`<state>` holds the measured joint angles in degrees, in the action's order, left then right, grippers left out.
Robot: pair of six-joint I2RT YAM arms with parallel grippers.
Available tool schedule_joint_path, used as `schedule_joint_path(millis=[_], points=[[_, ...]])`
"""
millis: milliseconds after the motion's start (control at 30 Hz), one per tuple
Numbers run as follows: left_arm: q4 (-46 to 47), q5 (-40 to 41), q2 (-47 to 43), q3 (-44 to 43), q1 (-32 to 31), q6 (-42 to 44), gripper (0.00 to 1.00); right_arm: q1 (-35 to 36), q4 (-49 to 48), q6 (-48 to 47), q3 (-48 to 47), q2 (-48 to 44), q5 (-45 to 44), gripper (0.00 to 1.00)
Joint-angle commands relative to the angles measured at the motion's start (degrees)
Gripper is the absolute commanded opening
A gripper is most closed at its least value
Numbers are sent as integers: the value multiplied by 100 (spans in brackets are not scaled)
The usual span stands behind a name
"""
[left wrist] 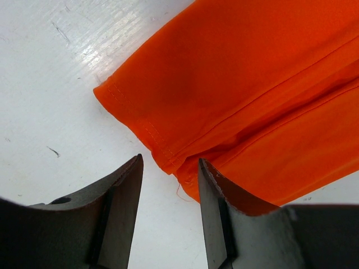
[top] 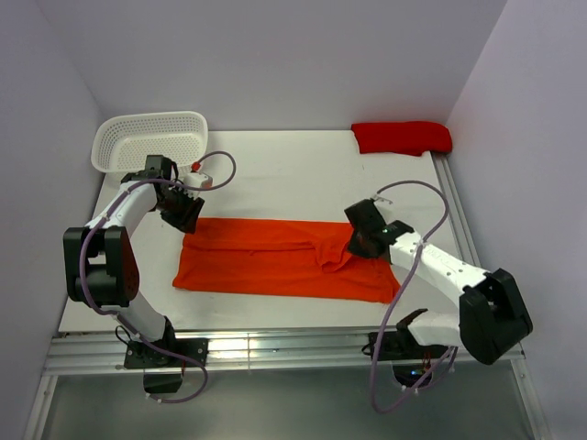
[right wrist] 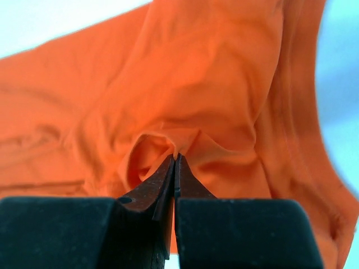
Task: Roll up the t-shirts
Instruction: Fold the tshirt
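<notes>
Right now the orange t-shirt point(top: 266, 261) lies folded long on the table point(top: 303, 174). The right end effector point(right wrist: 175, 168) pinches a bunched fold; the left end effector point(left wrist: 168, 207) gapes at a hem corner. From above, the wrists hide both tips.

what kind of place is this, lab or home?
Likely a lab robot cell: white table boxed by blank walls, aluminium frame rail along the near edge, only staged props, an orange t-shirt, a folded red cloth and a white basket.

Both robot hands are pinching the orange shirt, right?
Not quite. Only the right end effector is pinching the shirt. The left wrist view shows the left end effector open at the shirt's corner, not gripping it.
</notes>
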<state>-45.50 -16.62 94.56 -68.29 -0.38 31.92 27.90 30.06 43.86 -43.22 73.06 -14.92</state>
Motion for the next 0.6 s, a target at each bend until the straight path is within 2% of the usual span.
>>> schedule_joint_path(millis=[0, 267, 333, 433, 467, 500, 567], points=[[-21, -25, -87, -114, 21, 7, 49, 364, 254, 561, 331, -353, -257, 4], [-12, -43, -61, -44, 21, 68, 49, 892, 465, 1353, 1149, -958, -424, 6], [-3, -34, -52, -35, 21, 77, 49, 919, 509, 1520, 1360, -1135, -416, 10], [6, -60, -43, -44, 21, 69, 49, 980, 614, 1714, 1474, -1539, -433, 24], [32, -87, -35, -53, 21, 60, 49, 1033, 710, 1775, 1422, -1932, -477, 34], [32, -87, -26, -53, 21, 60, 49, 1033, 711, 1776, 1422, -1936, -477, 34], [32, -87, -17, -61, 21, 33, 49, 1033, 772, 1705, 1212, -2084, -591, 41]])
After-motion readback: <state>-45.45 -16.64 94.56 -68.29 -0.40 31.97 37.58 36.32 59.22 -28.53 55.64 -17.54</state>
